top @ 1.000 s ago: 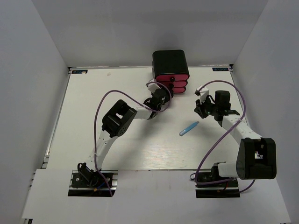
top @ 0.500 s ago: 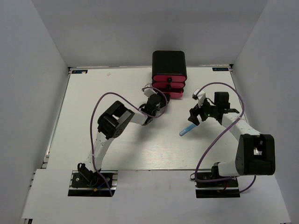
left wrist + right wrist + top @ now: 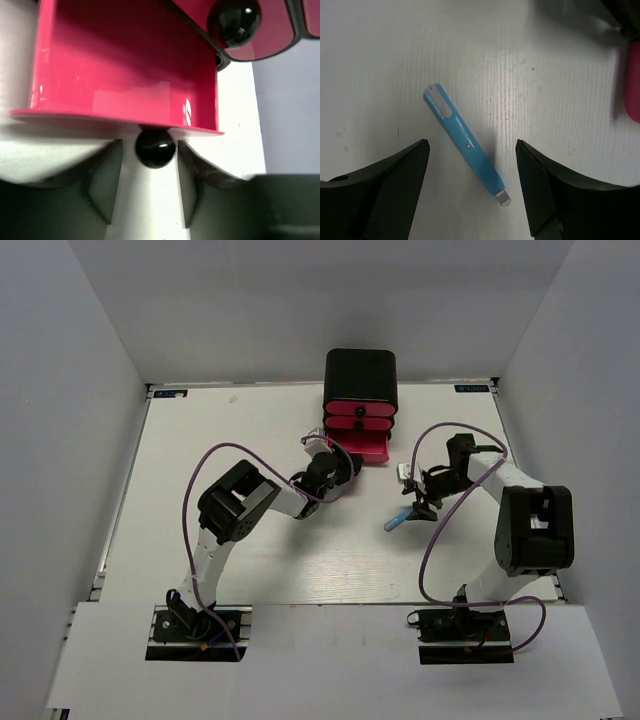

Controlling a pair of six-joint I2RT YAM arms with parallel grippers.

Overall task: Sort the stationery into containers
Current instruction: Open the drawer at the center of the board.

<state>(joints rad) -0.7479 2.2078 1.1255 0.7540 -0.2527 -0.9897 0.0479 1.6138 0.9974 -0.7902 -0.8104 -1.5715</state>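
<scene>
The containers are a black box (image 3: pixel 360 375) with three pink drawers. Its bottom drawer (image 3: pixel 366 448) (image 3: pixel 125 75) is pulled out and looks empty. My left gripper (image 3: pixel 335 466) (image 3: pixel 149 150) is open, and the drawer's black knob (image 3: pixel 155 147) sits between its fingers with a gap on each side. A light-blue marker (image 3: pixel 402 517) (image 3: pixel 465 142) lies flat on the white table. My right gripper (image 3: pixel 416 502) (image 3: pixel 472 150) hangs over it, open, one finger on each side and neither touching it. No other stationery shows.
The middle drawer's knob (image 3: pixel 234 22) is just above the open drawer. A pink edge of the drawer (image 3: pixel 634 82) shows at the right of the right wrist view. Purple cables loop over both arms. Grey walls enclose the table (image 3: pixel 250 540) on three sides.
The left gripper drew the bottom drawer out toward me and loosened off the knob. The right gripper swung left and down over the marker and opened.
</scene>
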